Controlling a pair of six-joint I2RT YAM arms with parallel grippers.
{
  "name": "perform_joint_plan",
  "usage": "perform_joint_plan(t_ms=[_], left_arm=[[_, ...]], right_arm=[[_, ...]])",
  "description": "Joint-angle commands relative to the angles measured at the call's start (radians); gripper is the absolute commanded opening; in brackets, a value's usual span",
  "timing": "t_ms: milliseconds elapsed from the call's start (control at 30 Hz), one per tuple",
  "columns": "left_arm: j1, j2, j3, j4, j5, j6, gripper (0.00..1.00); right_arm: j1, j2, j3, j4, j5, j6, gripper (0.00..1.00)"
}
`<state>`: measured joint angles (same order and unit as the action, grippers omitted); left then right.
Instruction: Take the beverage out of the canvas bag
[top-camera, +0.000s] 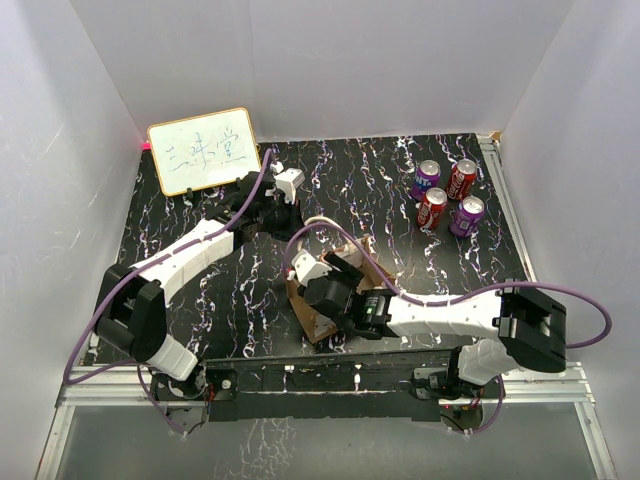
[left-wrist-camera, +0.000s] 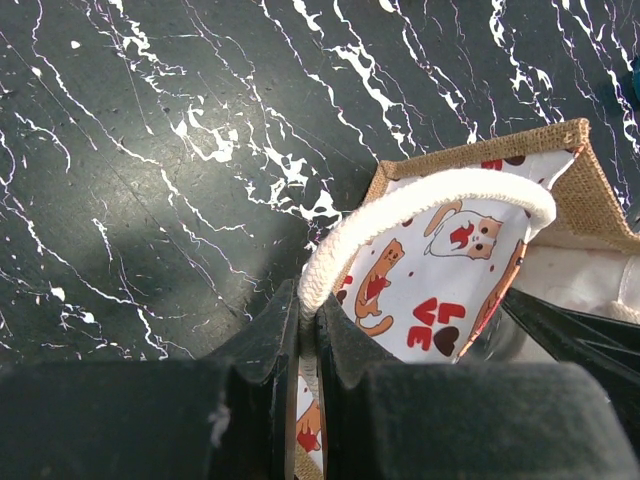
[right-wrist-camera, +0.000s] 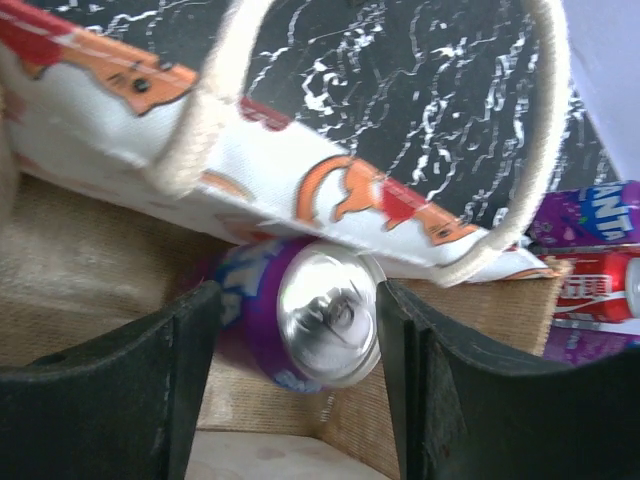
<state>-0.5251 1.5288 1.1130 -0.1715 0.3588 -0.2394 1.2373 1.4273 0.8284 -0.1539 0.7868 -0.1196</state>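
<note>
The left hand (left-wrist-camera: 308, 318) pinches a white handle (left-wrist-camera: 430, 192) of the canvas bag (right-wrist-camera: 90, 240) as the right hand (right-wrist-camera: 295, 312), spread wide, straddles the purple can (right-wrist-camera: 322, 318) lying inside; gripping and lifting remain.

Bright, even overhead light; white walls (top-camera: 330, 60) slightly washed out. Left wrist view: soft pale sheen on the glossy bench (left-wrist-camera: 120, 250), white handle (left-wrist-camera: 430, 195) bright. Right wrist view: glare on the can top (right-wrist-camera: 330, 315); near claw fingers (right-wrist-camera: 100, 400) dark, blurred.
</note>
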Motion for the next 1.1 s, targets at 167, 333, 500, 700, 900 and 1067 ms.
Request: perform_joint_plan(t_ms=[167, 333, 500, 700, 900, 1067], left_arm=[[0.005, 0.002, 0.024, -0.002, 0.019, -0.004, 0.00], [0.004, 0.012, 0.027, -0.008, 0.015, -0.002, 0.00], [0.005, 0.007, 0.025, -0.006, 0.011, 0.000, 0.00], [0.005, 0.010, 0.029, -0.004, 0.032, -0.007, 0.00], [0.004, 0.003, 0.030, -0.003, 0.038, -0.009, 0.00], [0.004, 0.000, 0.030, -0.005, 0.034, -0.009, 0.00]], right_arm=[[-0.027, -0.032, 0.044, 0.114, 0.084, -0.145, 0.33], [-0.042, -0.043, 0.054, 0.098, 0.033, -0.102, 0.33], [-0.088, -0.084, 0.147, -0.085, -0.056, 0.286, 0.38], [-0.092, -0.121, 0.160, -0.221, -0.076, 0.671, 0.59], [-0.095, -0.087, 0.185, -0.295, -0.181, 0.709, 0.76], [-0.121, -0.015, 0.284, -0.471, -0.146, 0.744, 0.85]])
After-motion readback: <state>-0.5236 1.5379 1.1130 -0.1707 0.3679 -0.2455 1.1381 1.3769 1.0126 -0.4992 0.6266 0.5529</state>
